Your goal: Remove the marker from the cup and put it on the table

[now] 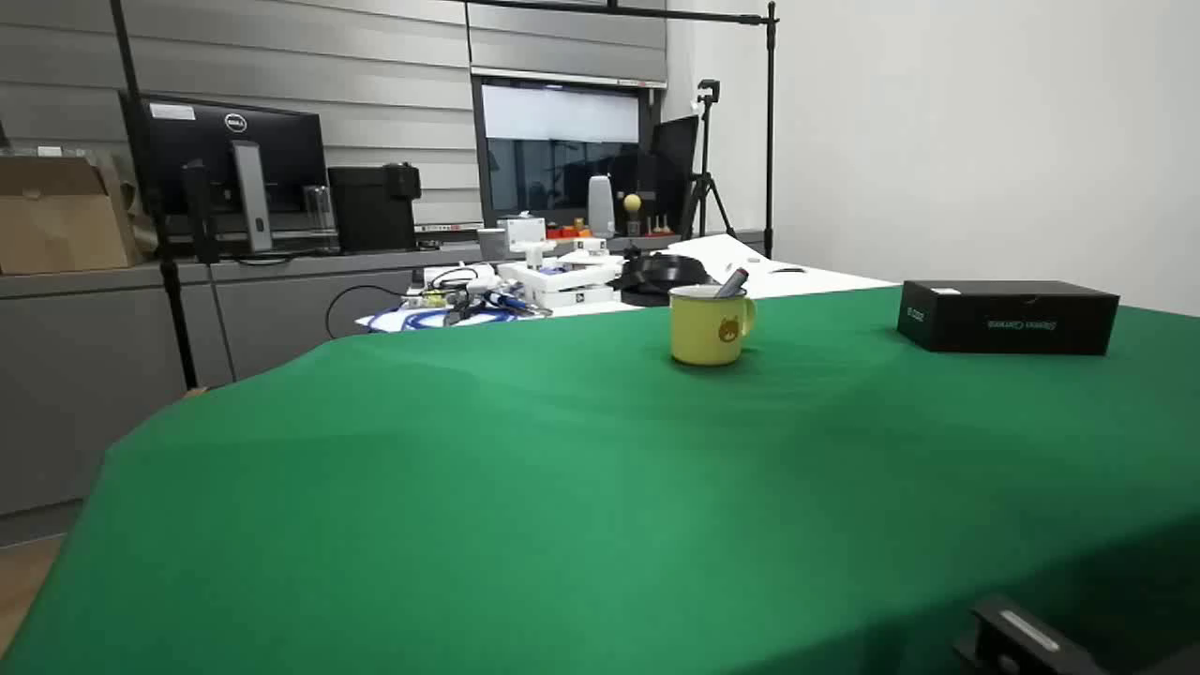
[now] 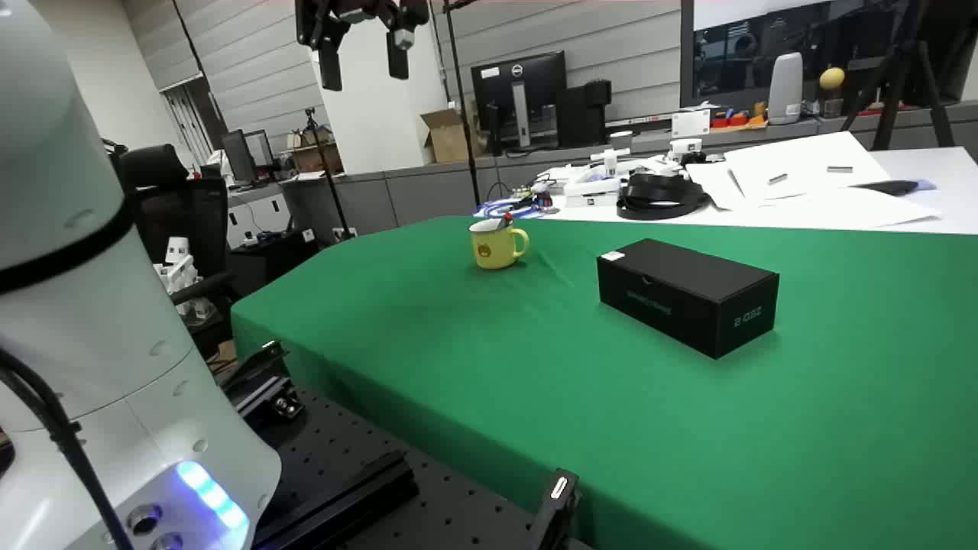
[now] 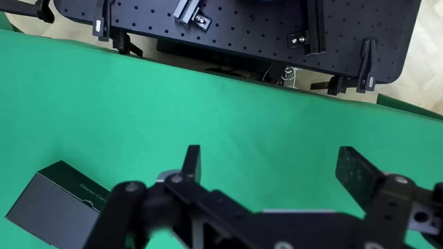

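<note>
Claw (image 3: 269,160) gapes wide above the table (image 3: 242,117), holding nothing; the marker (image 1: 733,282) leans in the cup (image 1: 698,330).

It looks like a robot lab, a bit like an office. A big white robot arm (image 2: 92,328) stands by a board (image 3: 242,29) full of holes. There are computer screens (image 2: 493,95), a black chair (image 2: 202,215), a tripod (image 1: 702,180), and a white table (image 2: 955,183) messy with blue wires (image 2: 500,208) and papers (image 2: 798,156).
</note>
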